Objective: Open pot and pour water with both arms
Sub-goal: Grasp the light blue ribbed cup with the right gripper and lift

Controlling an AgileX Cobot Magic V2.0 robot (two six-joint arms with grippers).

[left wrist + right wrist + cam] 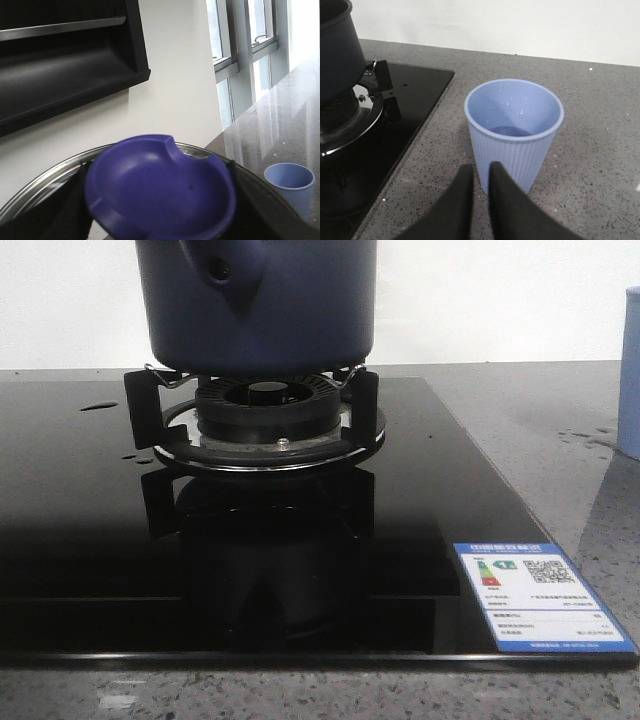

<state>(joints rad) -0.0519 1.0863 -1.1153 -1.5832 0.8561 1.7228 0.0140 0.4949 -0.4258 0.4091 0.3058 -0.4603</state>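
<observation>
The dark navy pot (260,300) stands on the gas burner (265,405); its top is cut off by the front view's edge. It also shows in the right wrist view, as the pot (337,45). My left gripper (160,200) is shut on the blue knob (160,185) of a steel-rimmed lid (40,185), held up in the air. A pale blue cup (515,130) with a little water in it stands on the counter right of the hob. My right gripper (481,170) is slightly open and empty, its tips just short of the cup's side. Neither arm shows in the front view.
The black glass hob (100,540) has a white and blue label (540,595) at its front right corner. Water drops lie on the grey stone counter (570,435) near the cup (630,370). A black range hood (60,60) and windows (250,50) show behind the lid.
</observation>
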